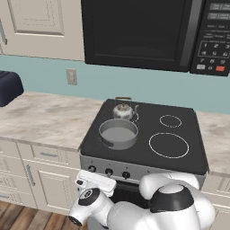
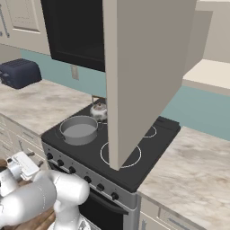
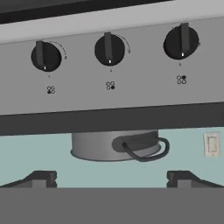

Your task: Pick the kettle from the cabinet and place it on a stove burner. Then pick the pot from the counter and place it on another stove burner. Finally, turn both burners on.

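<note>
The small shiny silver kettle (image 1: pixel 122 110) with its tall arched wire handle stands upright on the rear left burner of the flat black glass cooktop (image 1: pixel 179 155). Just in front of it, the wide shallow grey metal pot (image 1: pixel 118 133) sits on the front left burner, its 2 small loop handles pointing out to the sides; from the right base view the kettle (image 2: pixel 99 110) stands just behind the pot (image 2: pixel 79 130), and I cannot tell whether they touch. The 2 thin white circle burner outlines (image 1: pixel 169 145) on the right half of the cooktop are bare, a small one behind and a large one in front.

The white arm's hand is low in front of the stove, to the left of centre, facing the grey control panel (image 3: pixel 131 94). In the hand view 3 dark round knobs (image 3: pixel 109 49) stand in a row on that panel, each with its bar upright and a small burner diagram below it. The pot (image 3: pixel 114 146) appears above the panel's far edge with one loop handle toward the camera.

The fingers (image 3: pixel 39 178) are spread wide with nothing between them, and the gripper (image 3: pixel 112 179) is short of the panel, not touching a knob.

The long bench (image 1: pixel 45 117) of beige-and-grey marbled stone runs on both sides of the stove. A dark blue toaster (image 2: pixel 19 72) rests on its left end. A beige open cabinet door (image 2: pixel 146 72) hangs in the foreground of the right base view.
</note>
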